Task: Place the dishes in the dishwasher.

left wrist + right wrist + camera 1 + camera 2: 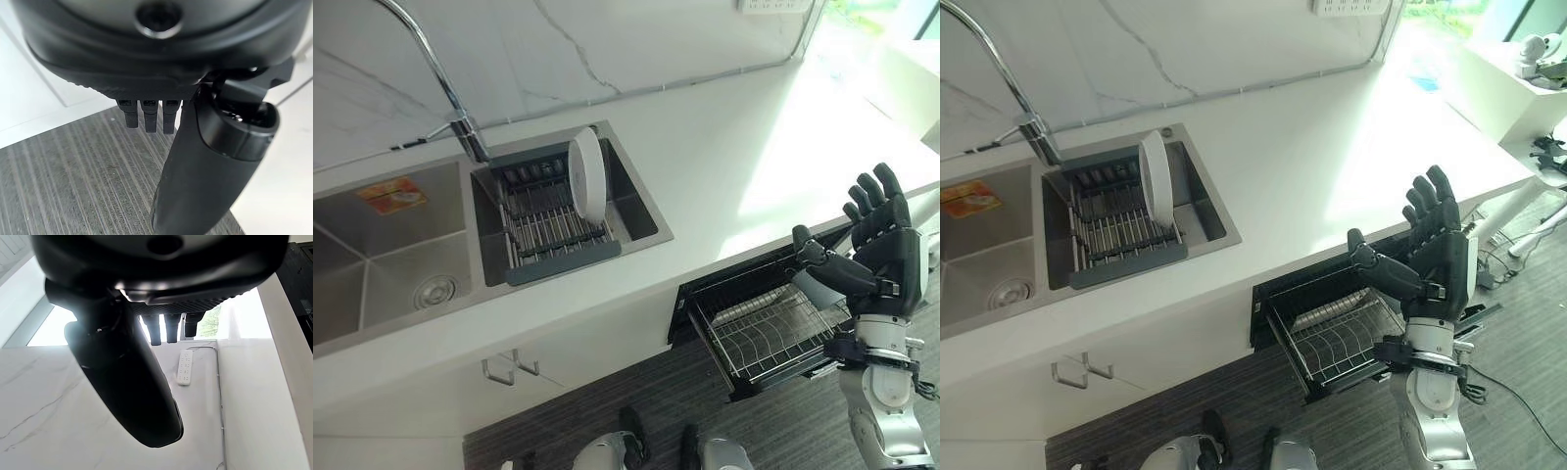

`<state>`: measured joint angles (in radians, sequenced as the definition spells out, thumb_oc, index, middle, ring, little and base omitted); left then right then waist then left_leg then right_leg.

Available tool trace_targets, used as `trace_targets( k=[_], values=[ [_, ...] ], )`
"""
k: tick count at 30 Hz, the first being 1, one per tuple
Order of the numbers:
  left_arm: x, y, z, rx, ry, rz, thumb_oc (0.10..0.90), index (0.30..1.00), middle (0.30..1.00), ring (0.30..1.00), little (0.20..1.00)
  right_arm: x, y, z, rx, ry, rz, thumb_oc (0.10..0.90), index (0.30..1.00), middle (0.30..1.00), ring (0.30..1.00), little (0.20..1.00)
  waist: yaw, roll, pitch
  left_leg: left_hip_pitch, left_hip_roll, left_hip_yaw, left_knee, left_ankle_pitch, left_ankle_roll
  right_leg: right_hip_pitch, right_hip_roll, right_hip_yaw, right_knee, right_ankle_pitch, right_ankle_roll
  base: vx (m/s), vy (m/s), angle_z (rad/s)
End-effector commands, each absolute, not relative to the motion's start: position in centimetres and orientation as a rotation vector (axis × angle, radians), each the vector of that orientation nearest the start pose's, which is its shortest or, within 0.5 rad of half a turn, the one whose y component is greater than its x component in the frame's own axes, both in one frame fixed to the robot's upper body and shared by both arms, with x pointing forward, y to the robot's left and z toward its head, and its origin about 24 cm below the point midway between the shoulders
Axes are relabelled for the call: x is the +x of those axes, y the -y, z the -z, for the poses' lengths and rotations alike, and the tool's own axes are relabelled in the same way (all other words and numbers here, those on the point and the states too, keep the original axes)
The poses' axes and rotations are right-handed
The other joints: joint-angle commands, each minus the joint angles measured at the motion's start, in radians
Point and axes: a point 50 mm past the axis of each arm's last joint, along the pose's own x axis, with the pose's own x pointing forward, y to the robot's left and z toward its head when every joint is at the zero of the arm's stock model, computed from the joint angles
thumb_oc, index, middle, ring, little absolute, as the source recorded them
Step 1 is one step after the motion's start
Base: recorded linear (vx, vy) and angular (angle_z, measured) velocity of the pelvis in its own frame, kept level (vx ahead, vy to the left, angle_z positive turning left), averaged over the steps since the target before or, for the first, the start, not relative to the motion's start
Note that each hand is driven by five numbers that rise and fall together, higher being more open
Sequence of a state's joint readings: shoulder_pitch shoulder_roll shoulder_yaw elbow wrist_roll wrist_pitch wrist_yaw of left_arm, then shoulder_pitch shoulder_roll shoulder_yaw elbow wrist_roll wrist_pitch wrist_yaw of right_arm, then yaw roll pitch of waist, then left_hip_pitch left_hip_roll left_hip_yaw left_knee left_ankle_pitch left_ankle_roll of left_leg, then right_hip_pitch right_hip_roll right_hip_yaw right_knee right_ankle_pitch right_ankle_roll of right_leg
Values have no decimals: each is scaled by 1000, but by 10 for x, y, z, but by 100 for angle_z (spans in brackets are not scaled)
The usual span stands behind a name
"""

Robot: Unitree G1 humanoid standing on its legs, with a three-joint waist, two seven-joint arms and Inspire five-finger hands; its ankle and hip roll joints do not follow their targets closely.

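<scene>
White plate (587, 176) upright in sink drying rack (553, 227); right hand (879, 243) raised, fingers spread, empty, beside pulled-out dishwasher rack (773, 333). Left hand (195, 161) relaxed, empty. Risk: long reach may topple plate.

There's one white round plate (587, 176) standing on its edge in the grey drying rack (553, 230) that sits in the right-hand basin of the steel sink (391, 264), leaning a bit and parked at the rack's right end. The dishwasher (705, 294) is built in under the bench (734, 166), and its wire basket (769, 338) is pulled out in front with bare tines.
</scene>
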<state>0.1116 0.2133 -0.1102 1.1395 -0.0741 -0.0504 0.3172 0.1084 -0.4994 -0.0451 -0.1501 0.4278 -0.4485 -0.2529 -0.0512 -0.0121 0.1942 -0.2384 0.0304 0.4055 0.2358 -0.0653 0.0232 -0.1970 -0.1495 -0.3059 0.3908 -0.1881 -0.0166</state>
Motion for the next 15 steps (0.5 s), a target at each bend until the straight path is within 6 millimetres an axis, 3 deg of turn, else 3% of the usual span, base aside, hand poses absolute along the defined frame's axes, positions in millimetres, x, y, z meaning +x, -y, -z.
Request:
trace_targets(
  k=[1,2,3,4,6,8,15],
  values=[
    [79,-249,153,400,-1090,-408,800,900,900,900,900,217,247,-180,-7,817,92,800,900,900,900,900,-9,-25,-21,87,15,-115,64,-107,-41,118,13,30,-91,-39,105,8,74,38],
    [77,-247,154,363,-1090,-413,800,900,900,900,900,223,242,-183,-13,817,55,800,900,900,900,900,15,-28,-12,96,-7,-215,64,-115,-44,124,25,76,-91,-33,101,10,118,27],
    [76,-246,154,338,-1093,-419,800,900,900,900,900,225,240,-184,-7,817,39,800,900,900,900,900,20,-22,-13,92,13,-235,64,-114,-51,125,33,81,-91,-35,100,20,162,14],
    [76,-245,155,304,-1096,-415,800,900,900,900,900,227,237,-186,-3,822,28,800,900,900,900,900,20,-14,-20,75,46,-233,64,-98,-64,123,36,72,-91,-38,98,102,151,-23],
    [75,-243,157,274,-1127,-390,800,900,900,900,900,228,234,-190,-12,836,36,800,900,900,900,900,3,-4,-34,72,114,-165,64,-100,-91,152,20,27,-91,-64,108,142,163,-14],
    [68,-243,161,298,-1179,-378,800,900,900,900,900,229,234,-194,33,843,21,800,900,900,900,900,-1,-3,-48,63,140,-157,64,-101,-101,168,-5,-2,-91,-71,121,73,140,50],
    [70,-228,166,184,-1245,-240,800,900,900,900,900,240,218,-203,41,795,-71,800,900,900,900,900,24,5,-78,96,95,-162,64,-142,-71,159,-57,-53,-91,-32,145,59,92,7]
  ],
)
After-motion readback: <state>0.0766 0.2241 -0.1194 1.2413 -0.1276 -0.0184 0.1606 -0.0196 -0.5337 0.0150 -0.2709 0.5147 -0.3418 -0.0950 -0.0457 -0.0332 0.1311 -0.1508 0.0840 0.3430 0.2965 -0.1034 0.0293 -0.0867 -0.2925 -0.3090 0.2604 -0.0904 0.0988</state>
